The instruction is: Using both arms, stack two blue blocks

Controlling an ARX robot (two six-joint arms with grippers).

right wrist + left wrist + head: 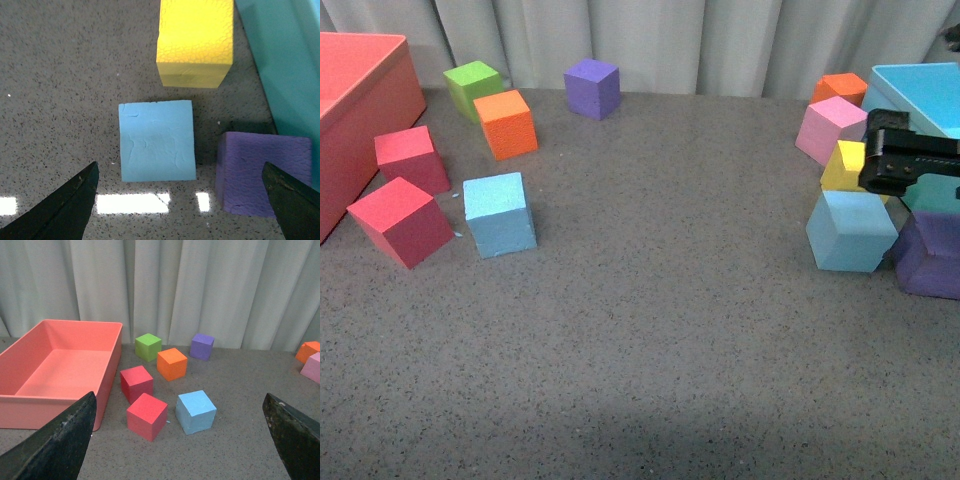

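Right wrist view: your right gripper has its fingers spread wide with nothing between the pads. It hangs over the desk, looking down. The right blue block lies flat on the desk. In this view it is framed between the two fingers, and neither touches it. Just beside it, each a small gap away, are the yellow cube and the near purple cube. The wall of the cyan bin runs past both of them.

Front view: this block sits near the desk's right edge, with the yellow cube behind it. The near purple cube is close on its right — you cannot tell from here whether they touch. The gripper's black bar shows above the yellow cube, in front of the cyan bin. The pink cube and the right orange cube stand further back, beside the bin.

Left wrist view: your left gripper also has its fingers wide apart and empty, well back from the cubes. The left blue block stands on the desk's left half, just beside the front red cube with a narrow gap. The back red cube is behind that one, near the wall of the red bin. Toward the back edge, by the curtain, are the left orange cube, the green cube and the far purple cube.

The two blue blocks are well apart — on opposite sides of the desk, with nothing on top of either.
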